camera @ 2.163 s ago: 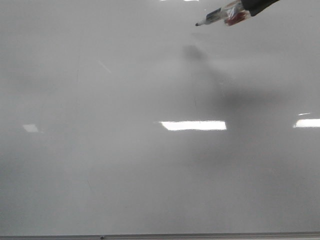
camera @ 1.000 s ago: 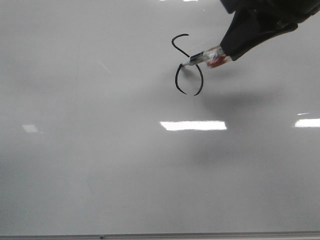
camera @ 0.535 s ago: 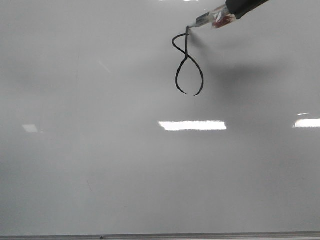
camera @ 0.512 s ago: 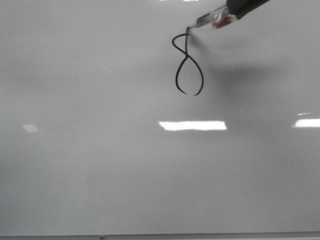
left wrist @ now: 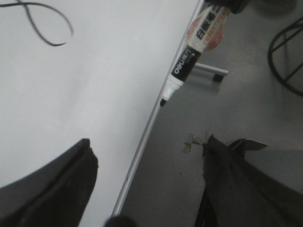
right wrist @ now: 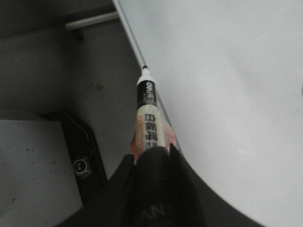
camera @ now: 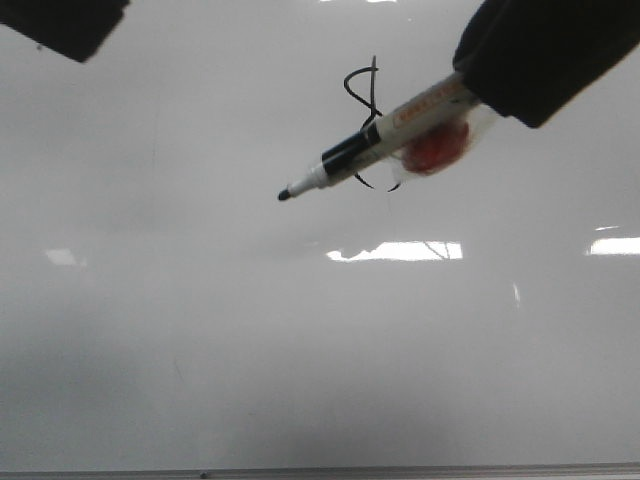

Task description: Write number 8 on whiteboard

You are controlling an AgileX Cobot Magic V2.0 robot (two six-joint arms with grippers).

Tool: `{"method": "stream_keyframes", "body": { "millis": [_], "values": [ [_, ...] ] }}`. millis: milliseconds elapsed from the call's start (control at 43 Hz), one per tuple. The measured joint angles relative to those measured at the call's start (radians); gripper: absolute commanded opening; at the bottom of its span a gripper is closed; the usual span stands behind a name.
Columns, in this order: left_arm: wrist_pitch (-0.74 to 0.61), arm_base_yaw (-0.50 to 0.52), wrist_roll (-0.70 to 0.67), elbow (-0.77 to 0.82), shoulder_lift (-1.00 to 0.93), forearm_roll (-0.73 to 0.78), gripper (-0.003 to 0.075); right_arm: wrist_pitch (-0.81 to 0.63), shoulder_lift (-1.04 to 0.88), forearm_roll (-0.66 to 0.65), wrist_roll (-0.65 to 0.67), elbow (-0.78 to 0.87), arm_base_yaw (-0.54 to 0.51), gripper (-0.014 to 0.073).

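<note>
The whiteboard (camera: 200, 330) fills the front view. The black number 8 (camera: 360, 85) is drawn on it at upper centre, with its lower loop mostly hidden behind the marker (camera: 385, 130). My right gripper (camera: 485, 85) is shut on the marker's rear end and holds it off the board, tip pointing down-left. The right wrist view shows the gripper (right wrist: 154, 153) clamped on the marker (right wrist: 147, 113) beside the whiteboard (right wrist: 227, 85). My left gripper (left wrist: 149, 151) is open and empty over the board's edge. Part of it shows in the front view's top left corner (camera: 60, 22).
Bright light reflections (camera: 395, 250) lie across the board, and its thin metal edge (camera: 320, 470) runs along the bottom. Beyond the board's edge (left wrist: 147, 137) is grey floor with a stand foot (left wrist: 208, 71) and black cables (left wrist: 286, 52). A black device (right wrist: 80, 151) sits by a grey surface.
The marker finished the 8's upper loop, then lifted off the board and came nearer the camera, down and left. My left gripper has entered the top left corner.
</note>
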Motion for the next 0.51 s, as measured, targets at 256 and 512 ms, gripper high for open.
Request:
{"method": "stream_keyframes", "body": {
  "millis": [256,512],
  "values": [
    [-0.088,-0.187,0.072,-0.002,0.137,-0.020,0.0494,0.067,-0.024,0.044,-0.040,0.000,0.013,-0.0059],
    [-0.230,-0.258,0.076,-0.002,0.250,-0.041,0.0468,0.061,-0.024,0.068,-0.053,0.000,0.013,-0.0059]
  ]
}}
